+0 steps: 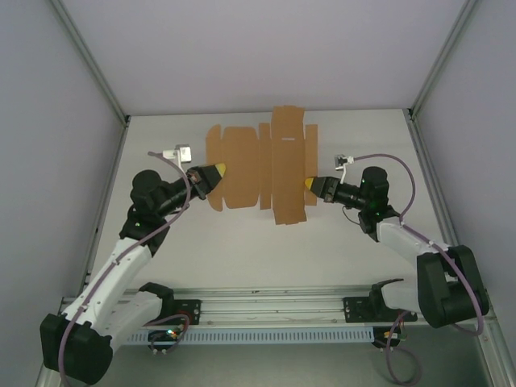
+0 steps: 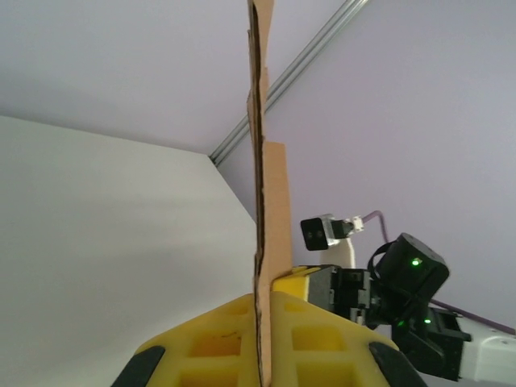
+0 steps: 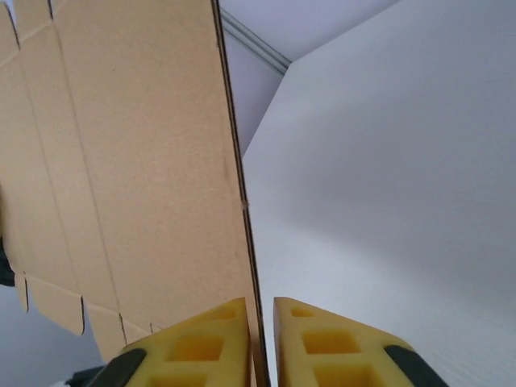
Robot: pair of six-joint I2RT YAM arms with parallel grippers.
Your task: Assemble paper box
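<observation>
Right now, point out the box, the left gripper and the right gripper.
box (image 1: 274, 161): top view, middle of the unfolded sheet.
left gripper (image 1: 218, 170): top view, yellow fingertips at the sheet's left edge.
right gripper (image 1: 309, 184): top view, yellow fingertips at the sheet's right edge.

White links (image 1: 121, 266), black joints (image 1: 150, 190), purple cables (image 1: 393, 156) (loosely looped), yellow waffle-moulded pincer pads (image 3: 322, 343), green LED (image 2: 414, 262).

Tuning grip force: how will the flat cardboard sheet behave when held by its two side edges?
Probably light and fairly stiff: the paper box spans flat between the left gripper and right gripper. Its scored creases will likely fold if squeezed inward. Held by thin edges, it may pivot or slip.
</observation>
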